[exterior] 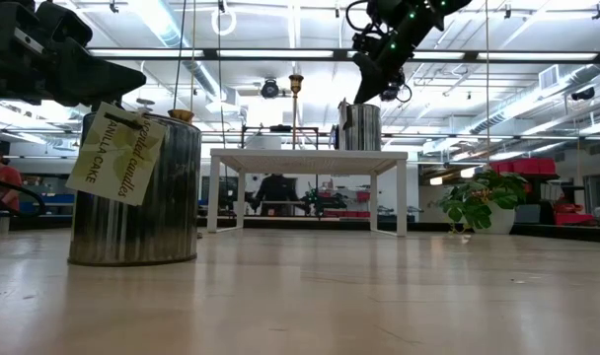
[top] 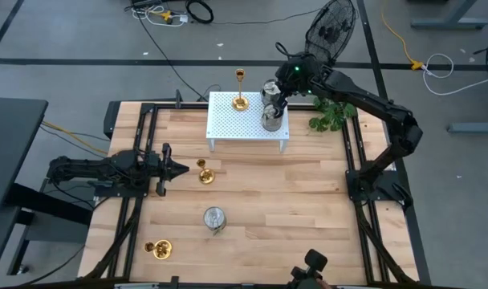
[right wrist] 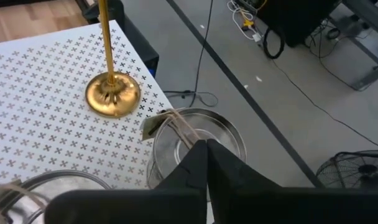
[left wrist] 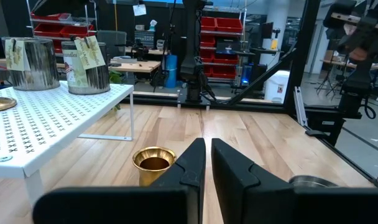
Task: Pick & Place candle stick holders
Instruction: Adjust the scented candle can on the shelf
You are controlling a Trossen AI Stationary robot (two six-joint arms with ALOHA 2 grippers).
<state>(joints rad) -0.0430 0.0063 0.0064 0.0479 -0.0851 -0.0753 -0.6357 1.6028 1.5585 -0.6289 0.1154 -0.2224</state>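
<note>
On the white perforated rack (top: 228, 128) stand a gold candle stick holder (top: 241, 103) and two silver ones (top: 272, 120), all upright on their bases. My right gripper (right wrist: 204, 152) is shut and slants down over the open top of the far silver holder (right wrist: 229, 134). On the table rest a gold holder (top: 204, 172) standing upright, a silver holder (top: 214, 218) and another gold one (top: 158, 250). My left gripper (top: 180, 168) waits shut, level, just left of the gold holder (left wrist: 153, 162) nearer the rack. My right gripper's shut fingertips (right wrist: 198, 155) hang from above, slanting down, at the twine of the tag (right wrist: 176, 127) across the far silver holder's mouth. I cannot tell whether they touch the twine or the rim. The holder stands upright on the rack.
A green leafy plant (top: 332, 112) lies off the rack's right end. Black frame rails (top: 352, 160) run along the table's left and right sides. A silver holder stands on the wood between the rack and the near edge. A fan (top: 332, 28) stands on the floor beyond the table.
</note>
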